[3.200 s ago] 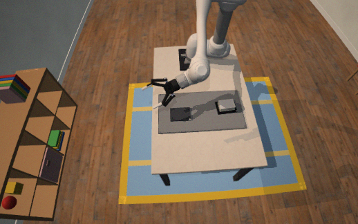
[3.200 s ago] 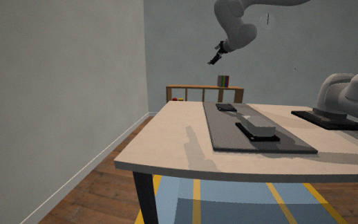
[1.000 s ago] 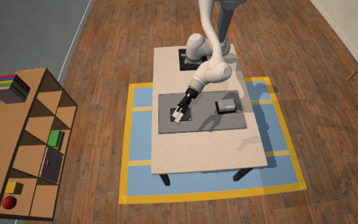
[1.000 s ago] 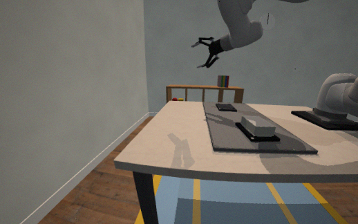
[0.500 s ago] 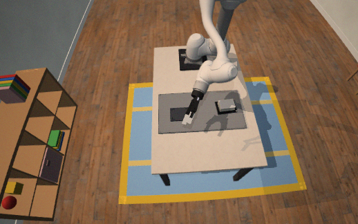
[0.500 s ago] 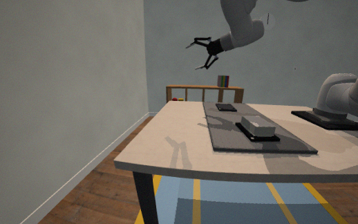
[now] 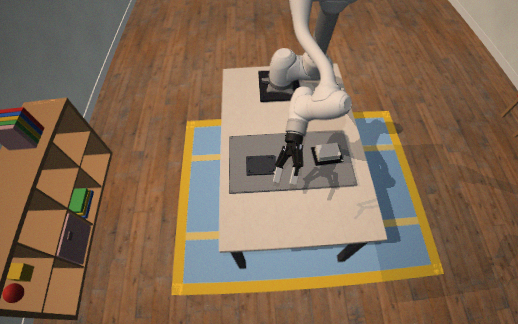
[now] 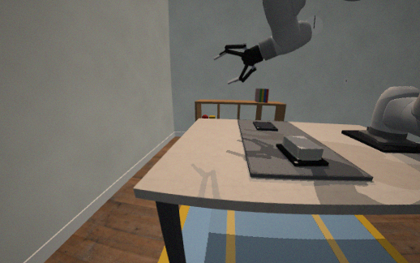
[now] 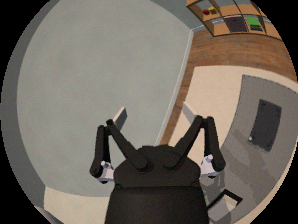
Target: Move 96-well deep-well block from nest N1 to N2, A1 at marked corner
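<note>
One grey block [image 7: 328, 151] sat in its black nest [image 7: 315, 159] on the right half of the dark mat [image 7: 345, 177] in the top view, which is the nest on the left as seen from the arm's base. It looked level and fully down, with its long side running along the mat's length, though the well markings were too small to read. The other nest [image 7: 260, 165], flat and bare, lay toward the mat's left end, apart from the block.

The gripper [image 7: 285, 178] hung high over the desk [image 7: 260, 230], between the two nests in the top view, and held nothing; its fingers [image 8: 233, 80] were spread to their widest. In the side view it pointed out almost level rather than down. The block therefore lay to the right of the fingers and well below them. To my judgement, the coming move called for swinging right over the block, turning the fingers downward, and lining them across its short sides before descending.
</note>
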`<action>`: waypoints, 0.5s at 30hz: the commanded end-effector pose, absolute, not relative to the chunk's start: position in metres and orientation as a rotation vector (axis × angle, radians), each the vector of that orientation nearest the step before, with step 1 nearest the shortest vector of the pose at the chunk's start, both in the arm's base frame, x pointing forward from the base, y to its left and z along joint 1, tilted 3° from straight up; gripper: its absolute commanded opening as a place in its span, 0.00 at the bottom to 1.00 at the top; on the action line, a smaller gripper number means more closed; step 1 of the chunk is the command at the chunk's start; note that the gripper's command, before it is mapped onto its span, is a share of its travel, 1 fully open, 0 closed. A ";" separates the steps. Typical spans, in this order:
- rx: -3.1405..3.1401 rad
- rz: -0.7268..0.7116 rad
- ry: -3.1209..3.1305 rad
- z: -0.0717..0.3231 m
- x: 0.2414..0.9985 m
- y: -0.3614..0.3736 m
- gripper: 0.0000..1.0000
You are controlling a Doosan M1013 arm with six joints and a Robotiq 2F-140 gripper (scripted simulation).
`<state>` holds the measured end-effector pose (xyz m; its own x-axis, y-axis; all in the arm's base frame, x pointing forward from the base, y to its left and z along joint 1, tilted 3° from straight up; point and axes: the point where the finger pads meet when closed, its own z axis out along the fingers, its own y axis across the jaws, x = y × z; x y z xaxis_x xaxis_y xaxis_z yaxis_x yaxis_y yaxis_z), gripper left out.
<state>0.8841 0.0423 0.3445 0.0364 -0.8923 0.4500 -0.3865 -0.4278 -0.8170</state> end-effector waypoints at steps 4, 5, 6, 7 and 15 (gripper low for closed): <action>-1.939 -1.372 1.191 0.337 0.883 0.068 1.00; -1.939 -1.372 1.191 0.337 0.883 0.068 1.00; -1.939 -1.372 1.191 0.337 0.883 0.068 1.00; -1.970 -1.368 1.159 0.335 0.883 0.073 1.00; -2.134 -1.343 0.964 0.322 0.877 0.110 1.00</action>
<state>0.8784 0.1016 0.3246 0.2437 -0.7809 0.5752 -0.3415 -0.6242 -0.7027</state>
